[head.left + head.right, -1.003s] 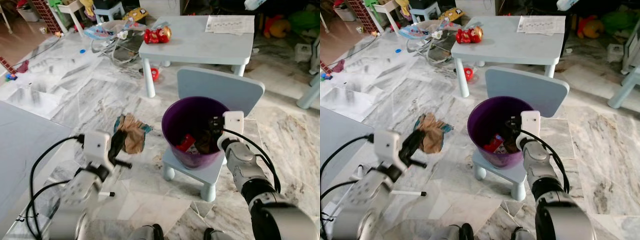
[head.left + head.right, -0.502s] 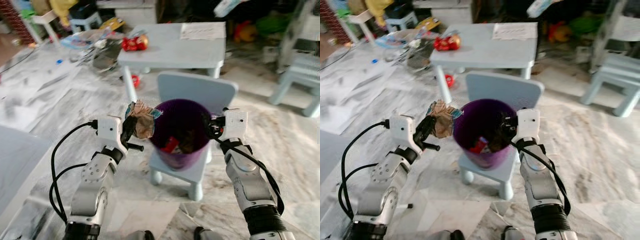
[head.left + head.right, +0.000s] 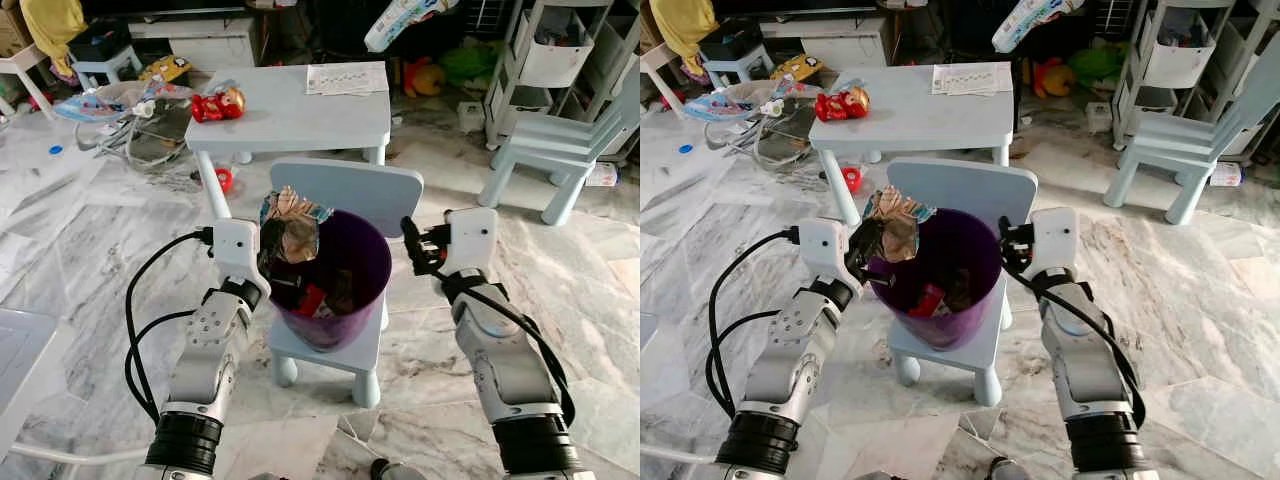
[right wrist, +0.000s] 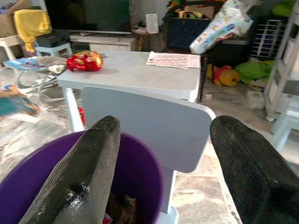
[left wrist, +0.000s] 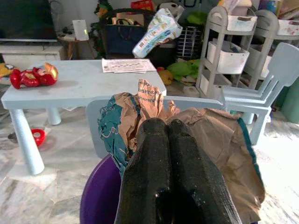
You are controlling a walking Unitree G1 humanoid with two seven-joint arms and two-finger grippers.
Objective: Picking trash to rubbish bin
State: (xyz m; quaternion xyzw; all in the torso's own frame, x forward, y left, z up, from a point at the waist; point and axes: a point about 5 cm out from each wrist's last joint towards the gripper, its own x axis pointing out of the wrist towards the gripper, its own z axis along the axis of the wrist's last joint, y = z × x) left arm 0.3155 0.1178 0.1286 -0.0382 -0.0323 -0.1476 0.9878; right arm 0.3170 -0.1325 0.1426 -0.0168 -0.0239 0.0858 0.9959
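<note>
- Jaws of the left gripper (image 3: 272,252) are clamped on the crumpled paper wrapper (image 3: 290,228); those of the right gripper (image 4: 163,163) stand spread and empty.
- Wrapper sits at frame centre, over the far-left rim of the purple bin (image 3: 360,262), bulging beyond the fingertips.
- Risk: released here, it may catch the rim and fall outside to the floor (image 3: 90,250).
- Risk: nudging could tip the bin off its chair (image 3: 345,190).
</note>
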